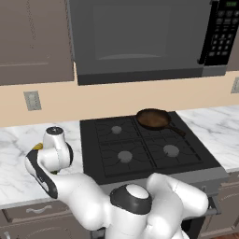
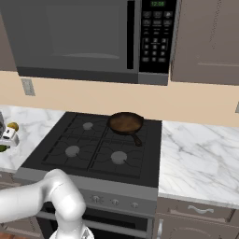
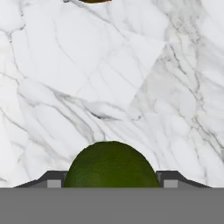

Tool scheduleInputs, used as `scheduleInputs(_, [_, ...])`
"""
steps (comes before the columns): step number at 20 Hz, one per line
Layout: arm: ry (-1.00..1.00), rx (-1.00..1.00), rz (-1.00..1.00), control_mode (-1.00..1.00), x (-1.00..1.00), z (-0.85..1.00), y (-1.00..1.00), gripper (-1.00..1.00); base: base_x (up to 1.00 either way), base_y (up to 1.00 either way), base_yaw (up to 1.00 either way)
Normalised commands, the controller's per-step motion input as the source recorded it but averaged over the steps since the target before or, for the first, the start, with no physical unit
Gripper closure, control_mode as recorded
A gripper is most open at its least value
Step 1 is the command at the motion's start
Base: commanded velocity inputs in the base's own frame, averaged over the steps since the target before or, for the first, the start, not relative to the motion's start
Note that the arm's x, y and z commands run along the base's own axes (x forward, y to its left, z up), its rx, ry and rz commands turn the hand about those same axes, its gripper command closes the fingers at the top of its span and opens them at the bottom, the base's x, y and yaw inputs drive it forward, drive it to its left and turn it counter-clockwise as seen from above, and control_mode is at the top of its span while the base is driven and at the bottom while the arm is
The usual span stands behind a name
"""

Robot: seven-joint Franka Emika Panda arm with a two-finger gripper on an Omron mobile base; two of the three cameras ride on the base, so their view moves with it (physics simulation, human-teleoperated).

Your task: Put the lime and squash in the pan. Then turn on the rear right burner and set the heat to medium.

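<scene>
The jaws sit one on each side of the lime, their two dark tips pressed right against its sides in the hand view, so they look closed on it while it rests on the marble bench. Judging from that, the risk is a slip: the lime is round and smooth, and if the tips catch it below or above its widest part it could squirt out and roll across the bench as the arm lifts. It could also drop on the long carry, since the pan sits on the rear right burner of the stove, well apart from the lime. The squash lies just beside the lime, so a rolling lime might knock it. The hand view gives the grip up close, with a sliver of squash at its top edge; the right base view places both fruits left of the stove, and the left base view shows the pan's handle pointing to the front right.
</scene>
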Motion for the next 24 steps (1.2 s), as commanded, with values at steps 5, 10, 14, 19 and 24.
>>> scheduleInputs(5, [-0.07,0.0,0.08,-1.0,-0.03,0.98,-0.81,1.0,0.0,0.0,0.0])
scheduleInputs(10, [-0.13,0.0,0.02,-1.0,-0.02,0.8,-0.99,1.0,0.0,0.0,0.0])
scheduleInputs(14, [-0.11,0.0,0.01,-1.0,-0.05,0.68,-0.96,1.0,0.0,0.0,0.0])
scheduleInputs(19, [-0.22,0.01,0.0,-1.0,-0.2,0.47,-0.8,1.0,0.0,0.0,0.0])
scheduleInputs(24, [-0.3,0.01,0.0,-1.0,-0.19,0.18,-0.86,1.0,0.0,0.0,0.0])
